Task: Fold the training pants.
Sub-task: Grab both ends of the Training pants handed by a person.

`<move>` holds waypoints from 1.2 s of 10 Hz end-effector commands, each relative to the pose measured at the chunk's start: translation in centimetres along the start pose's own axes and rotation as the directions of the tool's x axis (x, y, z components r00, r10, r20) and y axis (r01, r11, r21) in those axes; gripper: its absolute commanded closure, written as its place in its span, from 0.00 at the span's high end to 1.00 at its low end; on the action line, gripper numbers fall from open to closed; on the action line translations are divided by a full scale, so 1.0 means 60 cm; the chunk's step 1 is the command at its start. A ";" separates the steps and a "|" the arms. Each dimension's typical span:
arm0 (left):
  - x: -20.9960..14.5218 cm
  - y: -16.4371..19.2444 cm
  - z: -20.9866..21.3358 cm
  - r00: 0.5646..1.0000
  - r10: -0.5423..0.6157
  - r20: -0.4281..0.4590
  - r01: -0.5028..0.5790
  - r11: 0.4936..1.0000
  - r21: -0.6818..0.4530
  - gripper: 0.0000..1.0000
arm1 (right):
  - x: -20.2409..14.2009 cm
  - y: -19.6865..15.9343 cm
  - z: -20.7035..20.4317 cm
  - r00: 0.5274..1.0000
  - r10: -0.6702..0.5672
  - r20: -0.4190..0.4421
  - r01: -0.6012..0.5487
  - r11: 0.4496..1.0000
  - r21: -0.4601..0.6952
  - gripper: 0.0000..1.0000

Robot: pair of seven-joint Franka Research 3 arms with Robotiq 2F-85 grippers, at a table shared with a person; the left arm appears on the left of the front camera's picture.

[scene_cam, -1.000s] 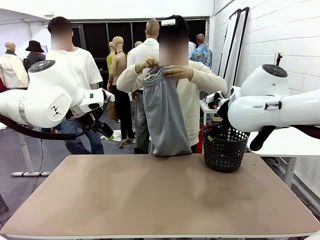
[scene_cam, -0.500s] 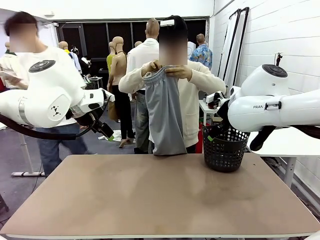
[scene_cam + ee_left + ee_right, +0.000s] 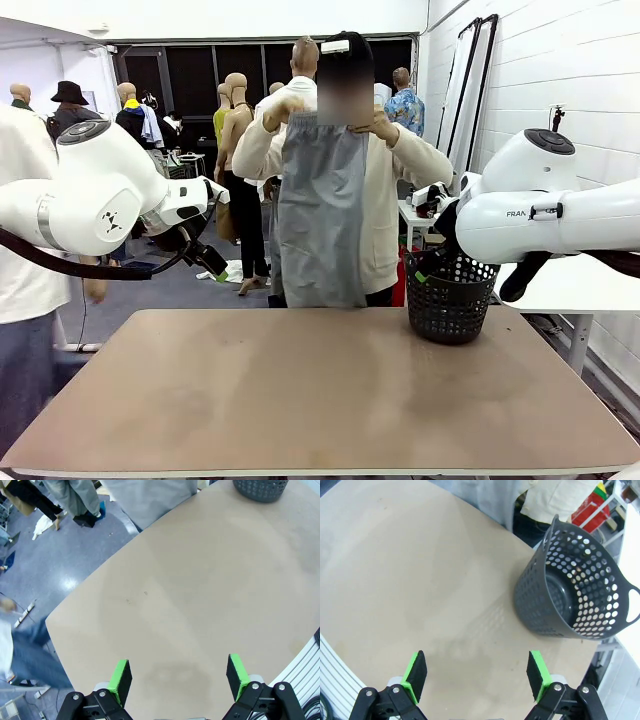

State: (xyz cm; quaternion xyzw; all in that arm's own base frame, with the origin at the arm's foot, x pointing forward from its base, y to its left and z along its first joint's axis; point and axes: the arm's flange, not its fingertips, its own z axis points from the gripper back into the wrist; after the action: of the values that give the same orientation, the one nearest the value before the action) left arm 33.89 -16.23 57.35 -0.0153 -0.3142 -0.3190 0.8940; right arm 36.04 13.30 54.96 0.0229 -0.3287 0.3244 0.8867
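Two hands (image 3: 374, 124) of the person across the surface (image 3: 300, 400) hold the training pants (image 3: 320, 215) up by the waistband at about head height. The grey fabric hangs straight down in front of the person's body, and its lower edge comes near the far rim of the surface. Whether it touches there cannot be told.

The front view gives that grip at the waistband, while the left wrist view catches a strip of grey fabric at its top edge, beyond the far rim. The right wrist view looks into the open mouth of the black basket (image 3: 575, 605), showing its perforated wall and dark floor. The front view gives the basket's side, upright on the far right part of the surface, just right of the hanging pants and apart from them.

Counted: one pair of pants, one basket, two hands, two end effectors.

The left end effector (image 3: 178, 676) hovers over bare surface with its green pads (image 3: 120, 677) spread wide, gripping nothing and touching nothing. The right end effector (image 3: 476, 674) likewise stands fully spread above the surface near the basket, with nothing between its pads.
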 end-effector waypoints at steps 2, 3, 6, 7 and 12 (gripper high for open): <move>-0.001 0.000 -0.001 1.000 0.001 -0.001 -0.001 1.000 -0.002 1.00 | -0.001 0.001 -0.002 1.000 0.001 0.001 -0.001 1.000 0.008 1.00; -0.001 0.000 -0.001 1.000 0.001 -0.001 -0.001 1.000 -0.002 1.00 | -0.001 0.001 -0.002 1.000 0.001 0.001 -0.001 1.000 0.008 1.00; -0.001 0.000 -0.001 1.000 0.001 -0.001 -0.001 1.000 -0.002 1.00 | -0.001 0.001 -0.002 1.000 0.001 0.001 -0.001 1.000 0.008 1.00; -0.001 0.000 -0.001 1.000 0.001 -0.001 -0.001 1.000 -0.002 1.00 | -0.001 0.001 -0.002 1.000 0.001 0.001 -0.001 1.000 0.008 1.00; -0.001 0.000 -0.001 1.000 0.001 -0.001 -0.001 1.000 -0.002 1.00 | -0.001 0.001 -0.002 1.000 0.001 0.001 -0.001 1.000 0.008 1.00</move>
State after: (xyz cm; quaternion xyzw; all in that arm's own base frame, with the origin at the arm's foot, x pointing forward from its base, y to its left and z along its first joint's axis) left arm 33.89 -16.23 57.35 -0.0153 -0.3142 -0.3190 0.8940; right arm 36.04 13.30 54.96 0.0229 -0.3287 0.3244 0.8867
